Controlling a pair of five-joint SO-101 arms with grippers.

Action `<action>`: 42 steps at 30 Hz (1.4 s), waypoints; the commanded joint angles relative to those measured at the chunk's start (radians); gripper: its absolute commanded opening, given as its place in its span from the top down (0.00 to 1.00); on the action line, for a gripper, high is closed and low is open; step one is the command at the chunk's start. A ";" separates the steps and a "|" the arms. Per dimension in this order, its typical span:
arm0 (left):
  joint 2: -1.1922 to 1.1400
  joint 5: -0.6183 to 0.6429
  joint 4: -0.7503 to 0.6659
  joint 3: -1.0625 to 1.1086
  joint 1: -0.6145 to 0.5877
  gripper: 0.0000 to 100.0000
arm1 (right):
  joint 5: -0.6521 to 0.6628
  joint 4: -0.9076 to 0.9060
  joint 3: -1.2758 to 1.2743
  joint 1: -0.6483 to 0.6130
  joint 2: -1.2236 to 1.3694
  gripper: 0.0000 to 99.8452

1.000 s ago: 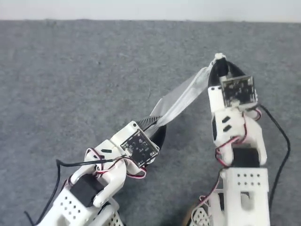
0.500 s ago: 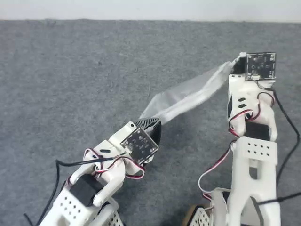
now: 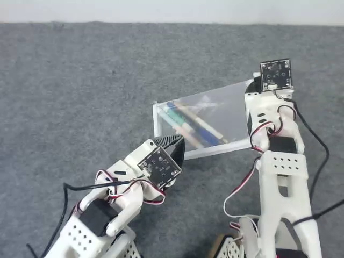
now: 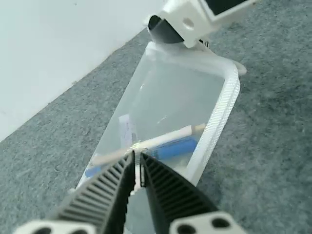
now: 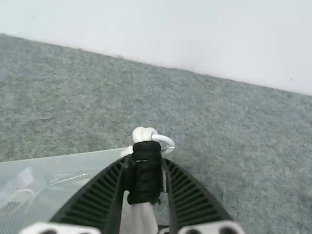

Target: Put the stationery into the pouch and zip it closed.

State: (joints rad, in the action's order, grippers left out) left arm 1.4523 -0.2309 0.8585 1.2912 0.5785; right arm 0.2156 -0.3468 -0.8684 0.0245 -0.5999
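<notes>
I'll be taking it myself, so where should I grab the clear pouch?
The middle of the pouch's far long edge, pinched from the side away from the arms. It is held up off the table, the left tool and right tool hold its ends, so that edge is free.

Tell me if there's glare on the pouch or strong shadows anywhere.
High view: even light, no hard shadows, pens plain through the pouch. Left wrist view: pale sheen on it, no hard glare. Right wrist view: flat light, no strong shadow.
</notes>
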 commanded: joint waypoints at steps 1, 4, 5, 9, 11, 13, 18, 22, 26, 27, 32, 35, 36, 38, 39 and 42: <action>0.018 0.002 0.035 -0.053 -0.006 0.99 | -0.003 0.008 0.029 -0.008 0.021 0.99; 0.018 0.002 0.037 -0.056 -0.006 0.99 | -0.003 0.021 0.054 -0.015 0.090 0.99; 0.018 0.002 0.037 -0.056 -0.006 0.99 | -0.003 0.021 0.066 -0.018 0.113 0.99; 0.018 0.002 0.035 -0.056 -0.006 0.99 | -0.003 0.019 0.087 -0.019 0.159 0.99; 0.018 0.002 0.035 -0.056 -0.006 0.99 | -0.003 0.019 0.087 -0.019 0.159 0.99; 0.018 0.002 0.035 -0.056 -0.006 0.99 | -0.003 0.019 0.087 -0.019 0.159 0.99; 0.018 0.002 0.031 -0.058 -0.009 0.99 | -0.009 0.018 0.087 -0.019 0.159 0.99; 0.018 0.002 0.029 -0.071 -0.068 0.99 | -0.011 -0.042 0.097 -0.019 0.143 0.86; 0.018 0.003 0.032 -0.088 -0.091 0.99 | -0.052 -0.119 0.101 -0.021 0.061 0.78; 0.018 0.003 0.031 -0.088 -0.092 0.99 | -0.072 -0.130 0.097 -0.019 0.033 0.78; 0.018 0.055 0.029 -0.102 -0.115 0.99 | -0.095 -0.145 0.041 -0.019 -0.082 0.78; 0.018 0.081 0.029 -0.124 -0.176 0.99 | -0.095 -0.131 0.009 -0.019 -0.130 0.78; 0.018 0.091 0.029 -0.130 -0.199 0.99 | -0.095 -0.127 0.002 -0.019 -0.140 0.78; 0.018 0.095 0.029 -0.145 -0.235 0.99 | -0.095 -0.125 -0.008 -0.025 -0.153 0.78; 0.018 0.092 0.029 -0.156 -0.255 0.99 | -0.092 -0.125 -0.011 -0.038 -0.156 0.78; 0.020 0.091 0.028 -0.191 -0.336 0.99 | -0.089 -0.127 -0.012 -0.061 -0.157 0.78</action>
State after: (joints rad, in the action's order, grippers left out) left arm 1.4523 -0.1573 0.8907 1.1960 0.3284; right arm 0.1327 -0.4895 -0.8884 -0.0153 -0.7058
